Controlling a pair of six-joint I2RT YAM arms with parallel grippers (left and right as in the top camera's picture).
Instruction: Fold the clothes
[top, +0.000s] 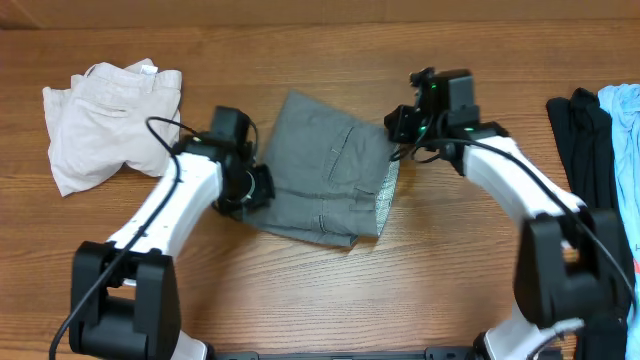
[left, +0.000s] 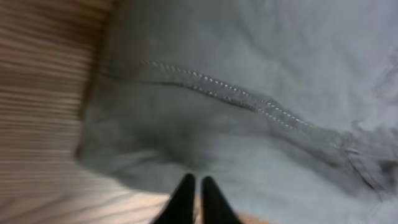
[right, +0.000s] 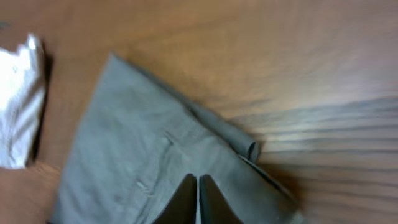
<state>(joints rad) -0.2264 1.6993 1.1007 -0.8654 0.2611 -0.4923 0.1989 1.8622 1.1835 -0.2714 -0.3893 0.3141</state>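
The clothes, grey shorts (top: 325, 170), lie folded in the middle of the table, with pale lining showing along their right edge. My left gripper (top: 256, 186) sits at their left edge. In the left wrist view its fingers (left: 194, 182) are shut, tips over the cloth's near edge (left: 249, 62), and no cloth shows between them. My right gripper (top: 398, 125) hovers at the upper right corner of the shorts. In the right wrist view it (right: 198, 180) is shut above the grey fabric (right: 124, 143), near a rolled corner (right: 252, 149).
Cream-white shorts (top: 105, 120) lie crumpled at the far left, and also show in the right wrist view (right: 18, 106). A black garment (top: 580, 130) and a light blue one (top: 622, 130) lie at the right edge. Bare wooden table (top: 320, 290) is in front.
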